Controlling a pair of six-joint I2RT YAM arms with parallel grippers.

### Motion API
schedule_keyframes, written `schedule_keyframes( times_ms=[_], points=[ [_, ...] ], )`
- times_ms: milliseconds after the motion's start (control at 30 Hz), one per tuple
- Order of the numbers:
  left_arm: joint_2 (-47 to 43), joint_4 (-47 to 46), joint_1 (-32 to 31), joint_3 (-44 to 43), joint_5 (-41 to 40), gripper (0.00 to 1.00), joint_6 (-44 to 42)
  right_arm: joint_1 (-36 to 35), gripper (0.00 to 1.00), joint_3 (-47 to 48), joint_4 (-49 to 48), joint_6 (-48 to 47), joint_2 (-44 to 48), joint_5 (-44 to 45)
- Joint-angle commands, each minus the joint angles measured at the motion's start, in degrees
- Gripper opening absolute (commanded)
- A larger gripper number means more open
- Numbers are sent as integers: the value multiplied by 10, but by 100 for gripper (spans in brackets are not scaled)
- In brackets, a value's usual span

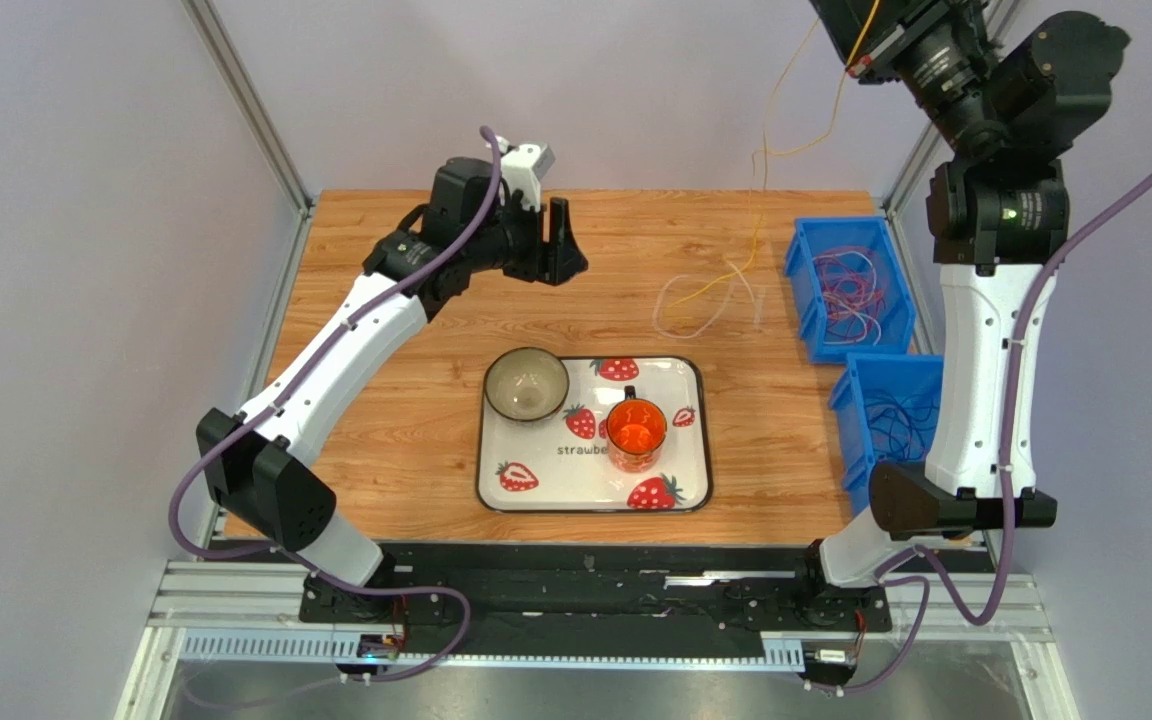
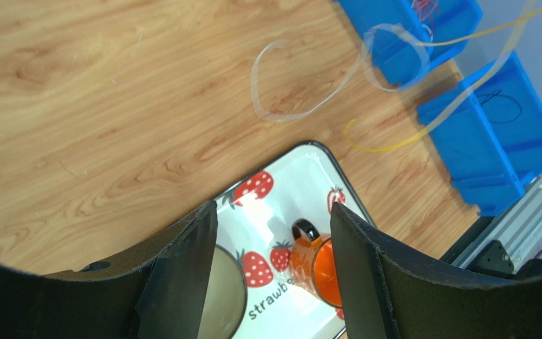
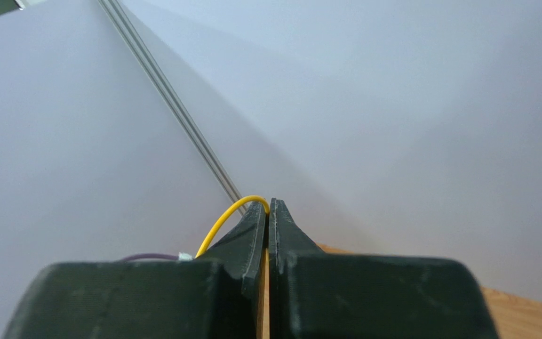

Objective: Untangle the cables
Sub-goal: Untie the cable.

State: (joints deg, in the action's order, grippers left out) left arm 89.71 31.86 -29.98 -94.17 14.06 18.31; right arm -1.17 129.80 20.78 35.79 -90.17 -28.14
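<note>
My right gripper (image 3: 267, 206) is shut on a thin yellow cable (image 3: 224, 222) and held high above the table's far right; in the top view its fingertips are past the top edge. The yellow cable (image 1: 760, 210) hangs down to the wood, where its lower end lies across a pale whitish cable loop (image 1: 702, 305). Both also show in the left wrist view, the loop (image 2: 302, 78) and the yellow cable (image 2: 422, 120). More purple and pink cables (image 1: 848, 285) lie tangled in the far blue bin. My left gripper (image 1: 560, 248) is open and empty, above the table's far middle.
Two blue bins stand at the right edge, the far one (image 1: 805, 263) and the near one (image 1: 856, 393), which holds dark cables. A strawberry tray (image 1: 687, 495) at the middle carries a grey bowl (image 1: 525, 384) and an orange mug (image 1: 636, 429).
</note>
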Motion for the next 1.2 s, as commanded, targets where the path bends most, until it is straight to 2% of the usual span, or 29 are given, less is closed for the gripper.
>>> schedule_keyframes(
  times_ms=[0, 267, 400, 600, 800, 1067, 1167],
  points=[
    [-10, -70, 0, 64, 37, 68, 5, 24, 0, 86, 4, 40, -32, -27],
    [52, -177, -6, 73, 132, 66, 77, 43, 0, 87, -42, 72, -30, -52],
    [86, -242, -38, 77, 183, 65, 98, 43, 0, 82, -51, 75, -25, -52],
    [129, -286, -75, 53, 211, 65, 96, 43, 0, 68, -76, 95, -19, -60],
    [159, -301, -100, 27, 192, 67, 75, 43, 0, 24, -105, 111, -1, -63],
    [221, -289, -122, -37, 166, 67, 64, 43, 0, 25, -104, 111, 4, -66],
    [244, -269, -152, -58, 106, 68, 25, 43, 0, 26, -102, 112, 8, -67]
  ],
)
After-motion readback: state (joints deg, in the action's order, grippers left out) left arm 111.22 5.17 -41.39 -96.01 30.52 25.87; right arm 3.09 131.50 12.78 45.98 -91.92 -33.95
